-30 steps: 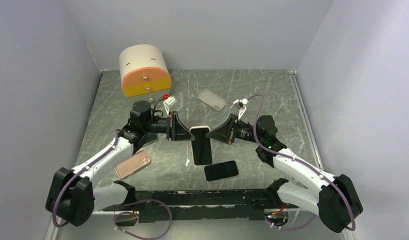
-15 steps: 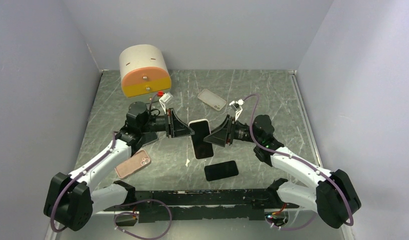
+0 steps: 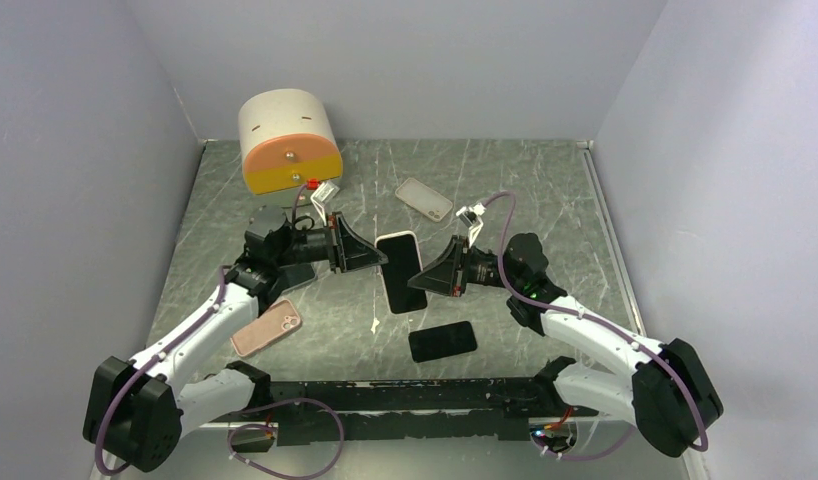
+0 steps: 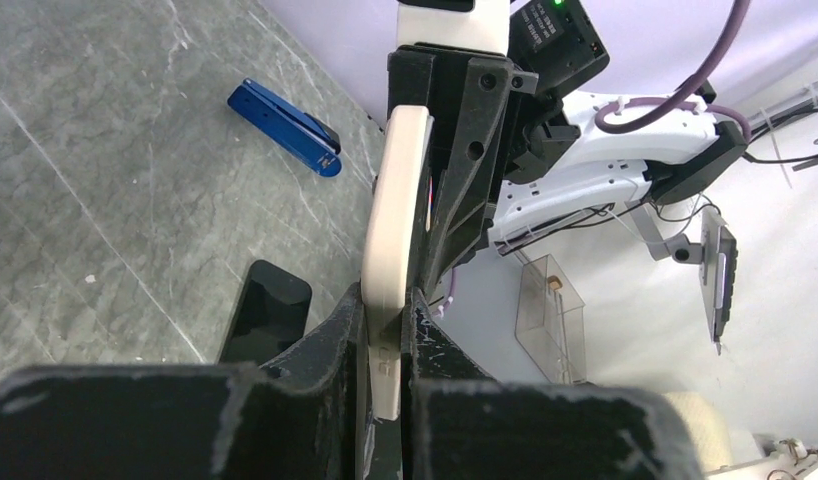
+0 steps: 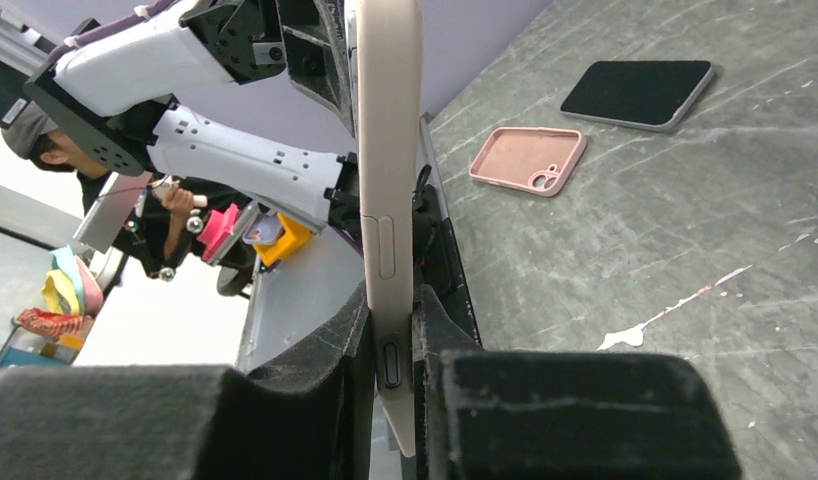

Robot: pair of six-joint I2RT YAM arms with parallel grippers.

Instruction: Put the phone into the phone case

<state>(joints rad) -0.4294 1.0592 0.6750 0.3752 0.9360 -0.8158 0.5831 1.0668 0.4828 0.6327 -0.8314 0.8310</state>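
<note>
Phone (image 3: 401, 273) aloft over mid-table, pinched from both sides: L gripper (image 3: 382, 262) is clamped on its left long edge, R gripper (image 3: 426, 283) on the right, prob. so you can press its edges into the beige case it already sits in. Screen faces up; long axis runs far-to-near, far end leaning slightly left. Pink case (image 3: 267, 328) lies well apart, near-left.

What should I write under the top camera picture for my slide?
Left gripper and right gripper clamp one phone between them over the table.
</note>
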